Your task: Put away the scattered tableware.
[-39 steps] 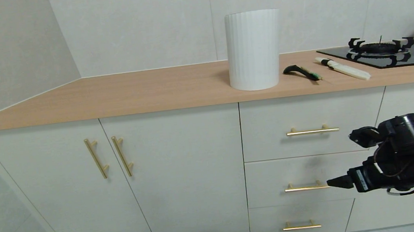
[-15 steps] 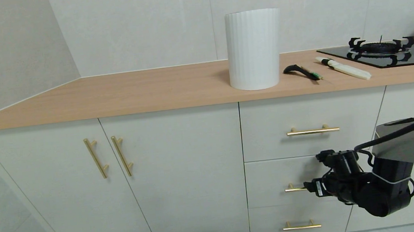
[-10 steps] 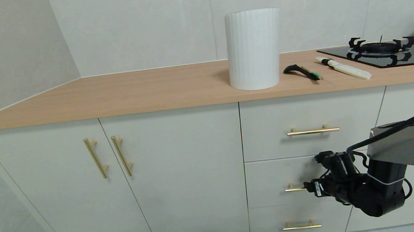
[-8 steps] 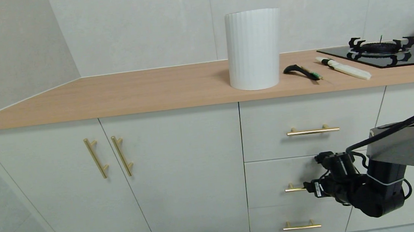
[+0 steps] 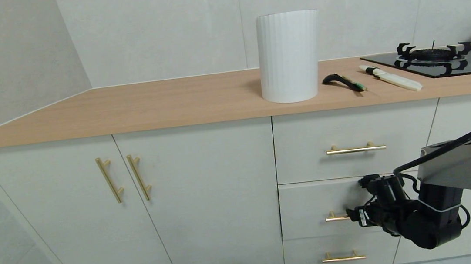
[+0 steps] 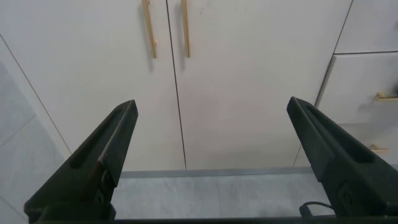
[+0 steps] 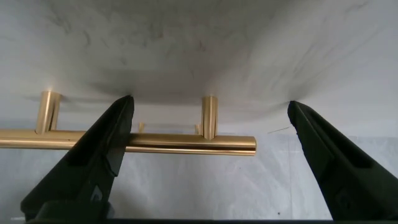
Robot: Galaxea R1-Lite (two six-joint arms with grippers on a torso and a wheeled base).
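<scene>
Two pieces of tableware lie on the wooden counter (image 5: 149,106): a black-handled utensil with a green tip (image 5: 342,80) and a white knife (image 5: 389,77). Both are to the right of a tall white ribbed holder (image 5: 289,56). My right gripper (image 5: 351,215) is low down at the middle drawer's brass handle (image 5: 335,217). In the right wrist view the right gripper (image 7: 209,106) is open, its fingers wide apart, and the handle bar (image 7: 186,144) runs in from the left past the left finger and ends between them. My left gripper (image 6: 211,107) is open and empty, facing the cabinet doors (image 6: 249,81).
A black gas hob (image 5: 433,58) takes up the counter's right end. Below the counter are two doors with upright brass handles (image 5: 124,178) and a stack of three drawers (image 5: 351,146). The tiled wall closes in on the left.
My right arm swung in from the right and brought its gripper to the middle drawer's handle. In the last half second that drawer's front and handle shifted slightly outward.
</scene>
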